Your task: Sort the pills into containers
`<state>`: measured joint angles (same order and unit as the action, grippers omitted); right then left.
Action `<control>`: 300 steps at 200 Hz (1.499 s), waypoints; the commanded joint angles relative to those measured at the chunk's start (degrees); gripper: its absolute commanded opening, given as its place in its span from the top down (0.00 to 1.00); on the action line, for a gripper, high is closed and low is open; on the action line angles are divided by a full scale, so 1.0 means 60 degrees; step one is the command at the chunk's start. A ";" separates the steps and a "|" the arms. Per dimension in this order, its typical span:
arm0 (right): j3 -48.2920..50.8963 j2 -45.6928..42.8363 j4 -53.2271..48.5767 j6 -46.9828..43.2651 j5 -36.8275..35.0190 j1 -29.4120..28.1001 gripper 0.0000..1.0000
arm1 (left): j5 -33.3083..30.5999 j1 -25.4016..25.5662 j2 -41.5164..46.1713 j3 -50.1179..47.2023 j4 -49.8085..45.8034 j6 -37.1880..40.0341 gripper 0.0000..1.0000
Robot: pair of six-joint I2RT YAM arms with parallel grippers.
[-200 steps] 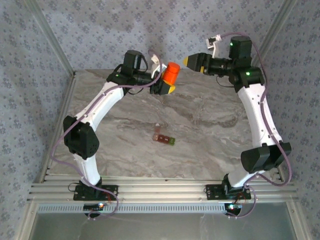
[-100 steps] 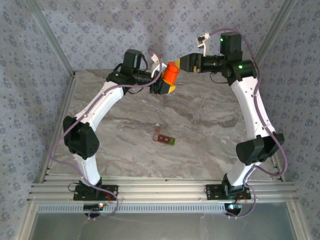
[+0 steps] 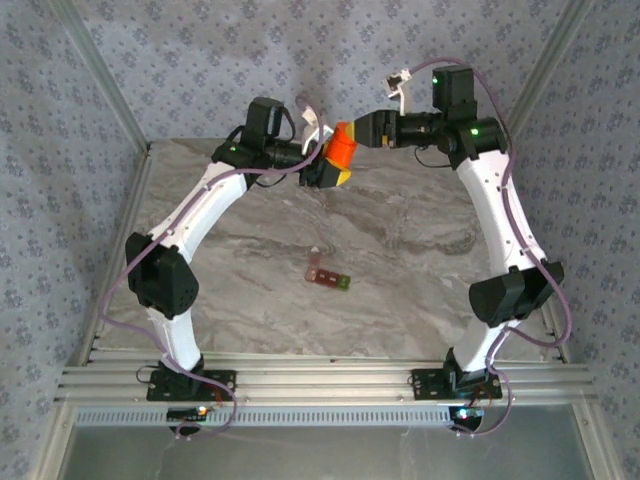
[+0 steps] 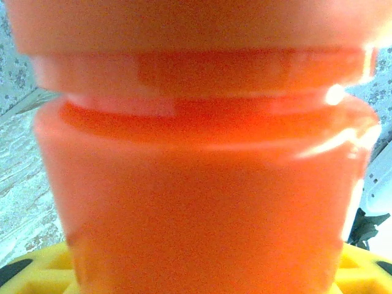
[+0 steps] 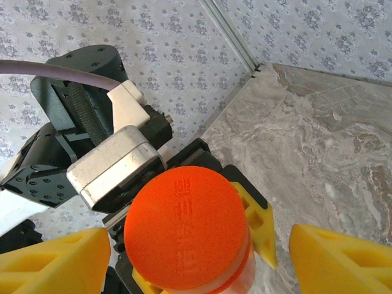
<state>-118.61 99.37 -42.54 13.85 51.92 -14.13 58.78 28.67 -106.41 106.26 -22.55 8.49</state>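
The containers point(image 3: 328, 276) lie on the table point(image 3: 430, 250), well apart from the bottle point(image 3: 341, 148). My left pincer point(image 3: 333, 170) grasps the bottle aloft. My right pincer point(image 5: 196, 260) stands spread astride the cap point(image 5: 184, 223), not touching it. I judge this the uncapping step, so the next move is to pinch the cap and twist.

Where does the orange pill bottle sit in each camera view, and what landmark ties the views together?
Top external: the orange pill bottle is at upper centre, over the table's far edge, between the two arms.
Left wrist: its body is at centre, very close and blurred.
Right wrist: its cap is at lower centre, seen end-on.
Shared landmark: the marbled table.
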 commanded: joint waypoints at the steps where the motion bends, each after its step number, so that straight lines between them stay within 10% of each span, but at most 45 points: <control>1: -0.0473 0.0257 -0.0206 -0.0162 0.0194 -0.0117 0.23 | 0.0361 0.0068 0.0048 0.0343 0.0023 0.0193 1.00; 113: -0.0639 0.0436 -0.1096 -0.0077 -0.0673 -0.0460 0.57 | 0.0337 0.0067 -0.0019 0.0400 0.0073 0.0155 1.00; 195: 0.2639 -0.1356 0.1132 0.3620 -0.4302 -0.2067 0.52 | 0.0082 0.0058 -0.0034 0.0352 0.0553 -0.0143 1.00; 256: 0.2943 -0.1958 0.3052 0.3341 -0.1299 -0.0534 0.21 | 0.0087 0.0048 0.0054 0.0279 0.0390 -0.0097 1.00; 300: 0.3396 -0.2164 0.4459 0.3285 0.1476 0.0829 0.17 | 0.0226 0.0047 0.0100 0.0293 0.0349 -0.0081 1.00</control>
<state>-99.61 88.40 -22.68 33.67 47.77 -12.43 58.52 28.88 -107.61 106.26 -22.44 8.21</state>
